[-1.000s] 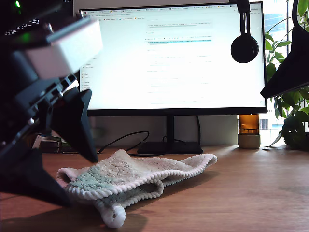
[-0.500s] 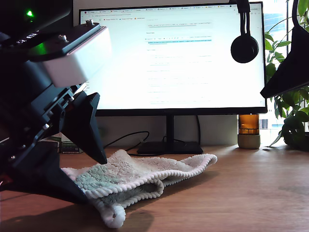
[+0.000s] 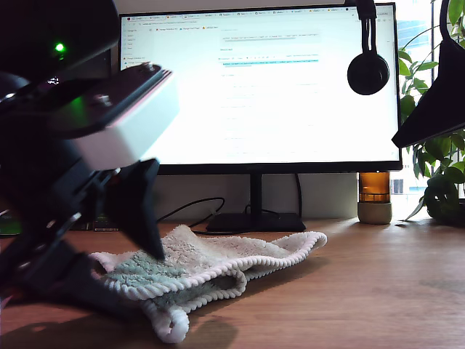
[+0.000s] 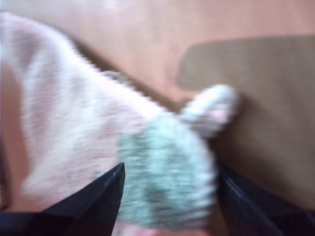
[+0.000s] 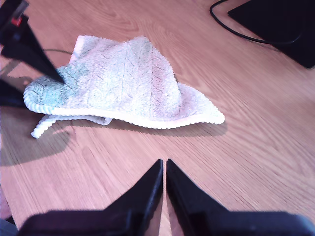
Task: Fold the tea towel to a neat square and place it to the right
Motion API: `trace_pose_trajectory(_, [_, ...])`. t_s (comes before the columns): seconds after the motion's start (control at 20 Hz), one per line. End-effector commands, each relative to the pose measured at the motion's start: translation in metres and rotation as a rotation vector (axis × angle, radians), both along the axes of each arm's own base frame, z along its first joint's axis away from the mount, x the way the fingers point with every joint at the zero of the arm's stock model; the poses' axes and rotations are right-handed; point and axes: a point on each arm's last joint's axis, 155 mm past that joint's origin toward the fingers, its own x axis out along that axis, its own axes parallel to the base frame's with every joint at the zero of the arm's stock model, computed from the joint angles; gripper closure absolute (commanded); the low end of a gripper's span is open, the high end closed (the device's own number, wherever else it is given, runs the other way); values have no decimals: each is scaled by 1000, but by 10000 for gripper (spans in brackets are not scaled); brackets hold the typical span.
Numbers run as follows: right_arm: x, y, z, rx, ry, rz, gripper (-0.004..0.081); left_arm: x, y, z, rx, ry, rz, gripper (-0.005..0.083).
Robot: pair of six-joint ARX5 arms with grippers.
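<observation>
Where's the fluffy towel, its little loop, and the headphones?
tea towel [image 5: 133, 81], second wrist view, on the middle of its fluffy top.
loop [image 3: 171, 326], exterior view, on the rounded end of the corner loop.
headphones [image 3: 368, 73], exterior view, on the round ear cup.

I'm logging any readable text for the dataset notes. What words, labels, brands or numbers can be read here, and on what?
None can be read.
Monitor: lines of text and browser tabs, too small and washed out to read.
Amber jar: no legible label.
Towel, headphones and my first gripper: no writing visible.
</observation>
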Motion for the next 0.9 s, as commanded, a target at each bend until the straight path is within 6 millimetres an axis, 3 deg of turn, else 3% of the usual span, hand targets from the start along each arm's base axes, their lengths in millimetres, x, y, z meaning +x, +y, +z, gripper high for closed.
trace_pose_trajectory(0.0, [1, 2, 3, 1, -10, 6, 782, 3, 3, 3, 3, -25, 13, 285])
trace_pose_trajectory(0.35, [1, 2, 3, 1, -10, 6, 782, 2, 8, 17, -14, -45, 29, 589])
trace_pose_trajectory(0.5, [-2, 8, 4, -1, -20, 35, 764, 0, 11, 31, -37, -65, 31, 779])
trace_pose_trajectory(0.65, [-14, 28, 6, -65, -120, 195, 573, -1, 13, 50, -79, -94, 32, 798])
trace_pose_trajectory(0.85, [-24, 60, 10, -156, -322, 422, 537, -7, 11, 68, -137, -108, 9, 798])
